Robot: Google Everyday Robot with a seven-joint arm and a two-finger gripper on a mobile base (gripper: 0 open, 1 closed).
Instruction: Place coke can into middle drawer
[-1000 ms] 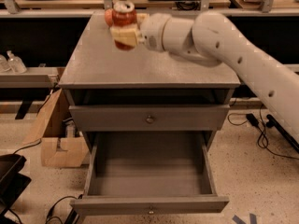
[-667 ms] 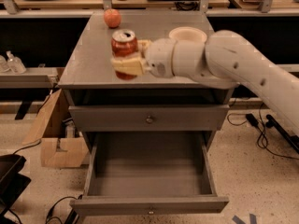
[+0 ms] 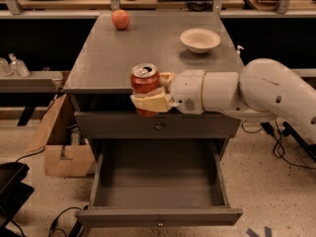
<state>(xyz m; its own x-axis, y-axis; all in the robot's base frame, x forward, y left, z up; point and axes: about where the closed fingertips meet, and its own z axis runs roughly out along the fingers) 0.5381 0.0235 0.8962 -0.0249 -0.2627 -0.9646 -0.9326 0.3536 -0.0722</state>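
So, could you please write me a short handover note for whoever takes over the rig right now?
The gripper: jaws shut on the coke can, held upright at the front edge of the cabinet top, higher than the open drawer.
The middle drawer: pulled out, nothing in it.
Done: can grasped, drawer open.
Left: lower the can into the middle drawer, release, withdraw.
The apple and bowl sit further back on the cabinet top.

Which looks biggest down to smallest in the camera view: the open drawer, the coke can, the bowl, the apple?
1. middle drawer, pulled open.
2. coke can, held by the pincer at the cabinet's front edge.
3. bowl; the can is nearer the camera, so these two are unsure.
4. apple.
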